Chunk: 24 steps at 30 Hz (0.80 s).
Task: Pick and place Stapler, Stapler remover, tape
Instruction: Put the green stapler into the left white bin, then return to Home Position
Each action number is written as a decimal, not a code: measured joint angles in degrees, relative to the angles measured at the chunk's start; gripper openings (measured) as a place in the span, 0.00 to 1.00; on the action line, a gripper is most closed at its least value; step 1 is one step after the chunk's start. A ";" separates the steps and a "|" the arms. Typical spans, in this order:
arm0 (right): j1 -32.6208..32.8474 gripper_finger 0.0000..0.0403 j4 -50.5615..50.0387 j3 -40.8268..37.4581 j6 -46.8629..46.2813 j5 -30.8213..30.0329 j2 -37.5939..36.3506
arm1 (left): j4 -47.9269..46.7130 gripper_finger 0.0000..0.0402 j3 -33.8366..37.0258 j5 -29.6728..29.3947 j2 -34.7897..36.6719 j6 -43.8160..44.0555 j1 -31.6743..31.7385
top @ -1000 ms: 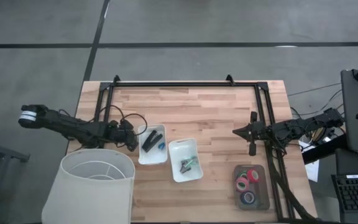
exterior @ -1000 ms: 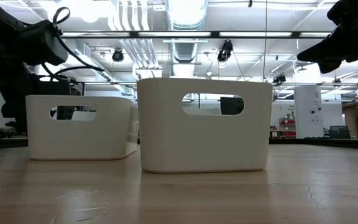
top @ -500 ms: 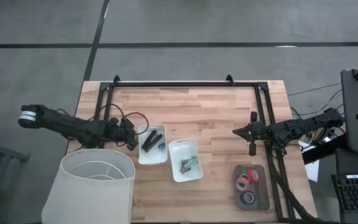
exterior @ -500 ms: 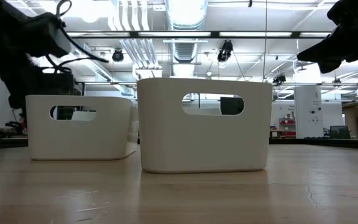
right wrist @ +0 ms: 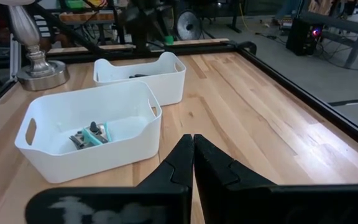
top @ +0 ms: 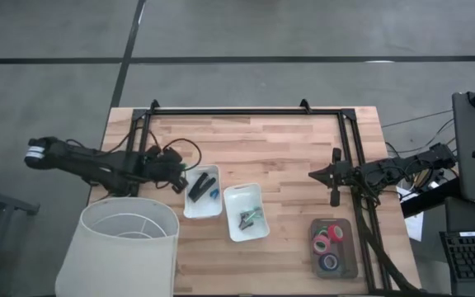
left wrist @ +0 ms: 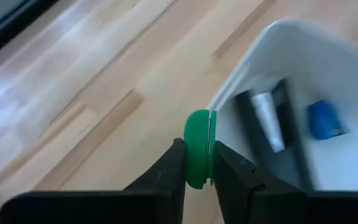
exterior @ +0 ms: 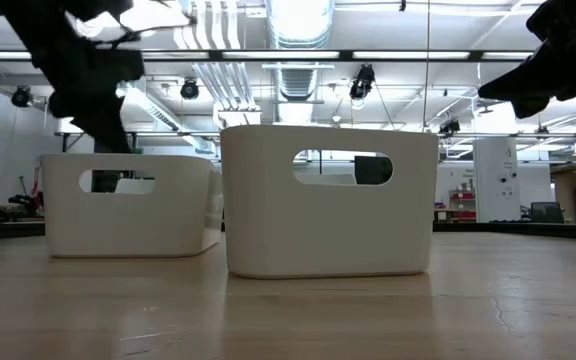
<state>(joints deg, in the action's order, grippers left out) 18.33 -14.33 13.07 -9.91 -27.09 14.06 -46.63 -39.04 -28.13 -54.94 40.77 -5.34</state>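
Green staple remover sits pinched in left claw [left wrist: 198, 163].

2 white trays [top: 201, 208], 1 stapler [top: 202, 183], 3 tape rolls [top: 329, 239], 1 lamp [top: 122, 247].

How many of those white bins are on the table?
2. One white bin sits left of the table's middle, next to the left gripper, which holds a green staple remover. The other white bin sits just right of it. Nothing suggests any hidden ones.
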 joint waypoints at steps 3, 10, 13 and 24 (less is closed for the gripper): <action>-0.01 0.02 -0.08 -0.22 0.00 0.02 -0.02 | 4.37 0.20 -0.46 0.04 -0.05 -2.53 -1.91; 0.01 0.02 -0.11 -0.37 -0.04 0.04 -0.02 | 26.57 0.16 5.01 6.79 -1.69 -9.15 -7.06; 0.01 0.02 -0.05 -0.38 -0.04 0.04 -0.02 | 35.72 0.16 8.21 9.70 -3.79 -8.08 -7.10; 0.01 0.02 0.31 -0.38 -0.49 0.03 0.01 | 43.19 0.43 10.77 12.48 -7.01 -6.33 -7.02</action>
<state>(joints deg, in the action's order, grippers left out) 18.34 -14.02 12.69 -10.40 -27.06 14.07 -3.43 -28.27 -15.65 -61.94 34.43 -12.36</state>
